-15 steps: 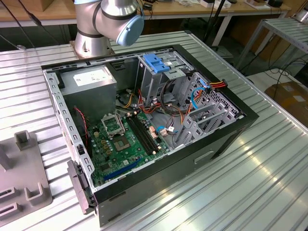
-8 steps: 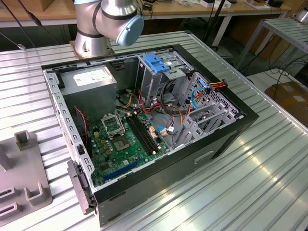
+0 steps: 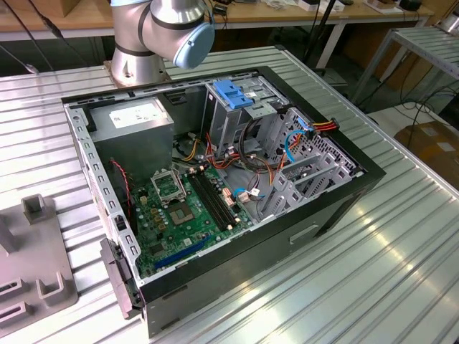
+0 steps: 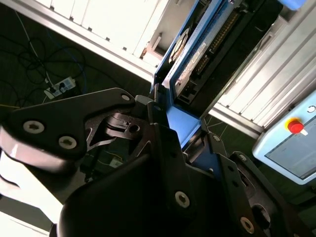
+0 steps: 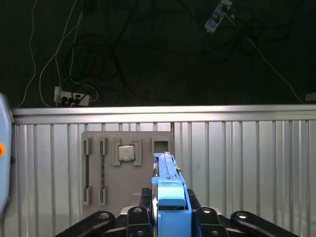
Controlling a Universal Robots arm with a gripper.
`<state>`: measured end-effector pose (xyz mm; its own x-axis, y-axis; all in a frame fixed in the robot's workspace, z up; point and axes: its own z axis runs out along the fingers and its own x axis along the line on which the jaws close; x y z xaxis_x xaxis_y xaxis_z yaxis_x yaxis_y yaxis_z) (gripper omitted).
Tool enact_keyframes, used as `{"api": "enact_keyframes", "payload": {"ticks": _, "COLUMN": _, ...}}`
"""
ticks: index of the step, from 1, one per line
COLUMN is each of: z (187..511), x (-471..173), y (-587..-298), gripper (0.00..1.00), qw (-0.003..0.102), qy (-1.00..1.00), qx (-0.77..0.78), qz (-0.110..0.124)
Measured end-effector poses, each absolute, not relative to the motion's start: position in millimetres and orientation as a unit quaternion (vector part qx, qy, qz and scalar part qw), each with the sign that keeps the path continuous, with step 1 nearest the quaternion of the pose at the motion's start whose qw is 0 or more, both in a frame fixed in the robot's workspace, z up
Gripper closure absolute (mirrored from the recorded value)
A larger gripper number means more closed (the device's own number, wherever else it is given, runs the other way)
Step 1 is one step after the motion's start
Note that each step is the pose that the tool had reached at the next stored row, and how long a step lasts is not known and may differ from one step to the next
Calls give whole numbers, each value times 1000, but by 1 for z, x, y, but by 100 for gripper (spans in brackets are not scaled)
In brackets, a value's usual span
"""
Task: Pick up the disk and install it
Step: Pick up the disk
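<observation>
The gripper (image 5: 170,200) was pinched on the disk (image 5: 167,170), held edge-on between its jaws above the ribbed desk (image 5: 247,163), near its edge. The disk was thin and dark-bodied, with blue plastic rails.

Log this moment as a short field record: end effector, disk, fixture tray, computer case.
end effector: shut on the disk
disk: seen edge-on in the first wrist view, blue rail toward the camera
fixture tray: grey, lying on the ribbed table, with a chip in one pocket
computer case: open, lying on its side in the exterior view
drive cage: blue-topped, inside the case near the power supply
</observation>
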<state>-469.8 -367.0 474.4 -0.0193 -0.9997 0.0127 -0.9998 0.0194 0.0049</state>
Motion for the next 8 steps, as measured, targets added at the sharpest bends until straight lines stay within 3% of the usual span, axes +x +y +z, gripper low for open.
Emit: {"api": "enact_keyframes", "payload": {"ticks": 8, "z": 482, "x": -470, "y": -367, "gripper": 63, "qw": 7, "qy": -714, "qx": 700, "qz": 1}}
